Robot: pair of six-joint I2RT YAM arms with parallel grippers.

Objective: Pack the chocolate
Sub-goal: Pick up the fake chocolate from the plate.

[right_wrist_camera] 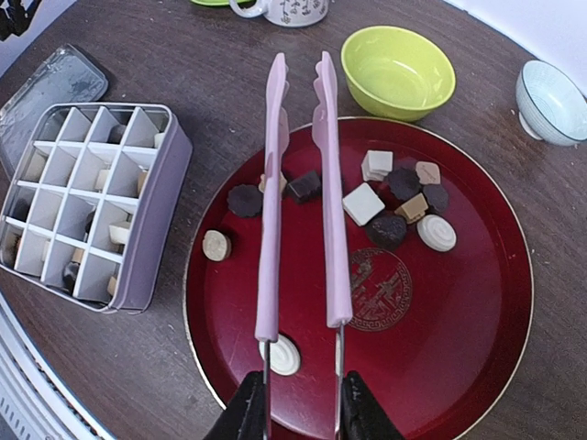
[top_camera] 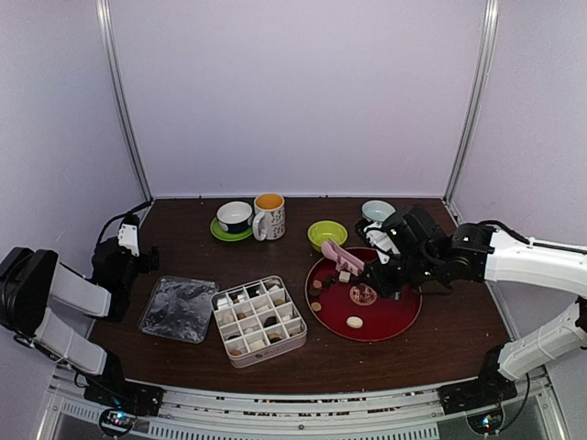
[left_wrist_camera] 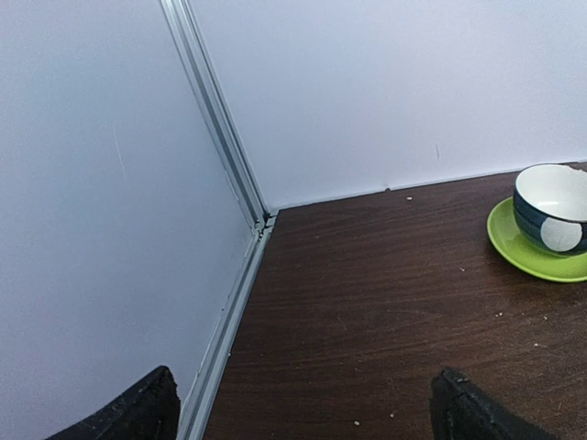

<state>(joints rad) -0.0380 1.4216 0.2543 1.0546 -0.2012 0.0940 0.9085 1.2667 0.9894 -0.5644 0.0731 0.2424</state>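
Right wrist view gives me what I need: my right hand (right_wrist_camera: 303,409) is narrowed on the handle end of the pink plastic tongs (right_wrist_camera: 271,202), whose two arms stand slightly apart and run straight away from the hand toward the far side. The small brown, tan and cream chocolate pieces (right_wrist_camera: 363,203) lie loose on the round red tray (right_wrist_camera: 459,348), most of them clustered just right of the tongs. One dark square chocolate (right_wrist_camera: 304,186) shows between the two arms, about halfway along them, not at the tips. I cannot tell how high the tongs hang over it, so I judge the tips must drop and pull back toward me before they can close on that piece.

The grey tin box with white dividers (right_wrist_camera: 156,220) sits on the dark wooden bench (right_wrist_camera: 550,183) just left of the tray, several cells already holding pieces.

My left hand (left_wrist_camera: 303,412) is spread wide, holding nothing, facing the far left corner, well apart from the tray. The right arm is clearly the nearer one.
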